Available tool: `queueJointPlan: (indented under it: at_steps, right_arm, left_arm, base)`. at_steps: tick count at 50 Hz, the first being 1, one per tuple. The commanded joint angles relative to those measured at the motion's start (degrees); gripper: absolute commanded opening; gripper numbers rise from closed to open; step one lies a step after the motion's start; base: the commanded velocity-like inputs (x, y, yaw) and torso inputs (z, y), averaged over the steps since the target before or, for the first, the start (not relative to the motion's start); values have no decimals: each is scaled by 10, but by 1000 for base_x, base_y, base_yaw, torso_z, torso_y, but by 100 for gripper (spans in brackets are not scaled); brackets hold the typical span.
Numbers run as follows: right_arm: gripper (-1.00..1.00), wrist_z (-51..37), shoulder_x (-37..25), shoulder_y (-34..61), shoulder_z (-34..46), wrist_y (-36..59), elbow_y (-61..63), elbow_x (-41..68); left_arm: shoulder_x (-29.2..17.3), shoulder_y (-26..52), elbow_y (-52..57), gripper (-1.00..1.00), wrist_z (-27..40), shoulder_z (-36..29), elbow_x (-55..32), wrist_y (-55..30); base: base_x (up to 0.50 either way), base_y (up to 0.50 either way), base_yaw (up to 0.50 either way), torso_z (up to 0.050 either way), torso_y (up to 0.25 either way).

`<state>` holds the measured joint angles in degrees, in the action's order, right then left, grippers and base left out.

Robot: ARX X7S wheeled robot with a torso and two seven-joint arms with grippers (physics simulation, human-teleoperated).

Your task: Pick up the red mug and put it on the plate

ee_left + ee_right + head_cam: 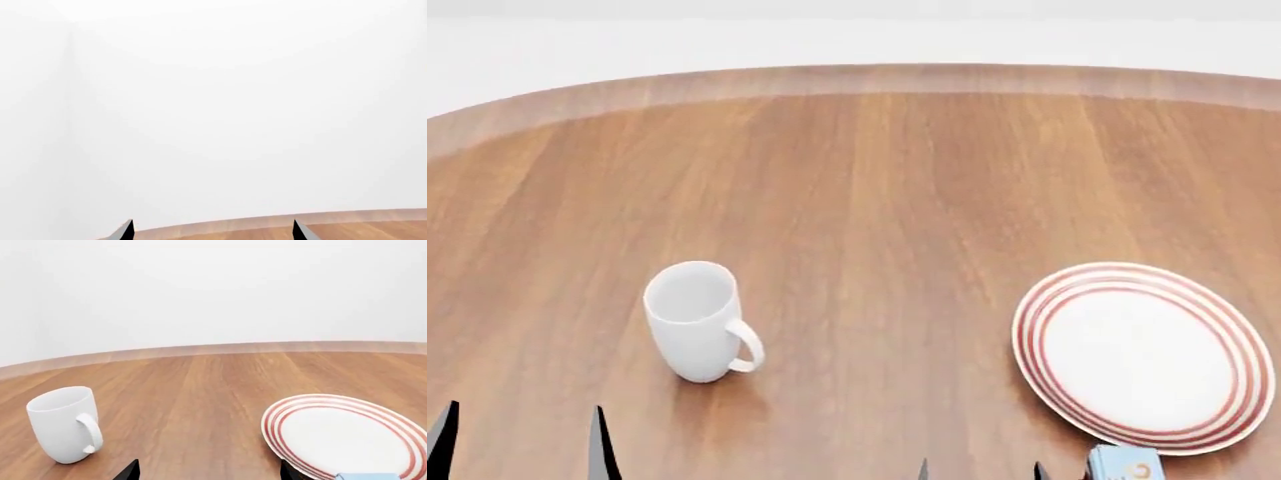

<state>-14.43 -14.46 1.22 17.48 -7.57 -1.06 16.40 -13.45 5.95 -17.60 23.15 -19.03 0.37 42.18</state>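
Wooden table [373, 227], left wrist view: one strip of board under blank white wall. Left gripper [213, 231]: two dark tips set well apart, nothing between them. No mug, no plate.

Head view: white mug [701, 320], plain, upright, handle toward the plate [1145, 357], well apart from it. Plate white, red-ringed, bare. Small blue item [1125, 465] touches or overlaps its near rim. Right gripper [981, 470]: tips apart, empty. Red mug: not in view; location cannot be told.

Right wrist view: same white mug and plate, tips spread, empty.

Handling, judged: red mug likely rigid, glazed, slippery, breakable; grasp across the body or wall, clear of the handle.
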Motion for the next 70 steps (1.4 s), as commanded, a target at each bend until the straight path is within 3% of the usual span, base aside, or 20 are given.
queueJointPlan:
  at_steps: [1, 56, 70]
  right_arm:
    - [100, -2, -2, -1, 2, -1, 1, 2]
    - [100, -8, -12, 1, 17, 1, 5, 5]
    - [100, -13, -41, -67, 14, -29, 81, 8]
  left_arm:
    - [-2, 1, 0, 100, 2, -3, -1, 0]
    - [-9, 3, -1, 100, 12, -14, -4, 1]
    - [-10, 5, -5, 100, 11, -18, -10, 10]
  base:
    - [152, 0, 0, 0, 0]
    - [100, 0, 0, 0, 0]
    - [0, 0, 0, 0, 0]
